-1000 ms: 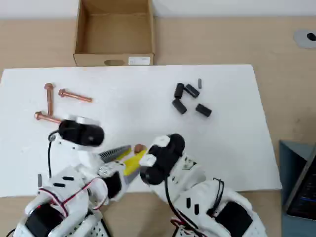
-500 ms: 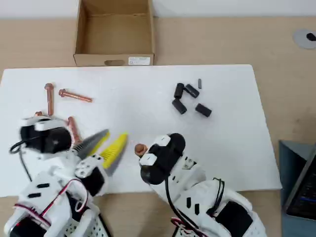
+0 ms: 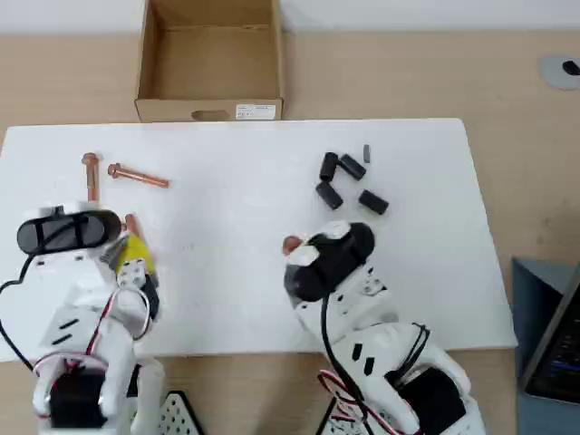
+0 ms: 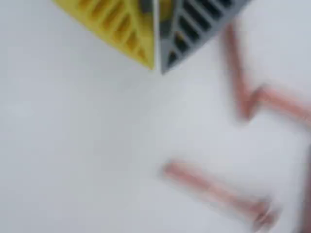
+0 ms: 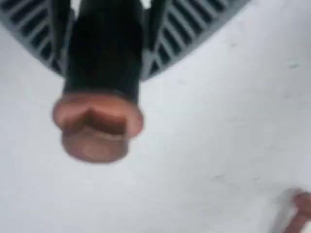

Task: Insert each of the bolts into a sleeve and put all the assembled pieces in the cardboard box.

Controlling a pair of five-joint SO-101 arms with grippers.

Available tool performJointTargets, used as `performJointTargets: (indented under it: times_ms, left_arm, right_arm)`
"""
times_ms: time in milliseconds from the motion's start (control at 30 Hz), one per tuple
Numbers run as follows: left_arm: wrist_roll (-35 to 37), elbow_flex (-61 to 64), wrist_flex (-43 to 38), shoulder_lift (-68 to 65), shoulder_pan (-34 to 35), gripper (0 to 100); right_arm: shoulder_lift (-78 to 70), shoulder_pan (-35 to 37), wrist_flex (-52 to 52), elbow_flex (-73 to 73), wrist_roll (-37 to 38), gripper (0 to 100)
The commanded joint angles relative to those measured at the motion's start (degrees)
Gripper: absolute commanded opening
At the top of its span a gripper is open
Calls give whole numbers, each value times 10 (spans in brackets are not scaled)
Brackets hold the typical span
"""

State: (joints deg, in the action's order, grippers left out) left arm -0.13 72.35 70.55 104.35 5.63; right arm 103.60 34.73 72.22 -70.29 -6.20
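**Right gripper [image 5: 104, 43] clamped on a black sleeve [image 5: 104, 68] carrying a seated bolt [image 5: 97, 127]; left gripper [image 4: 156, 60] closed, holding nothing.**

At the near side of the white mat [image 3: 236, 208], the right gripper holds the black sleeve over the mat, with the copper head of the seated bolt protruding from the sleeve end. The left gripper's yellow and grey fingers meet at the tips, close to the loose bolts [image 4: 214, 191] lying on the left part of the mat. Farther out, right of centre, four loose sleeves [image 3: 372, 201] lie clustered, with a small grey pin [image 3: 366, 153] near them. Beyond the mat's far edge stands the cardboard box [image 3: 145, 63], open at the top.
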Motion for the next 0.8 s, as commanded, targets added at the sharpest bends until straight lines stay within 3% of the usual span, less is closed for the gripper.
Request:
performJointTargets:
  times_ms: [0,167,433,767]
  left_arm:
    - [-11,66,-39,0,60,2]
    - [-31,145,-74,0,84,2]
    - [-35,210,-106,0,84,2]
    - [-35,222,-106,0,85,3]
  right_arm:
    - [59,-44,-18,28,-2,9]
    - [-55,-51,-49,95,4,9]
    - [-393,-52,-136,305,11,9]
    - [-744,-84,-274,529,135,9]
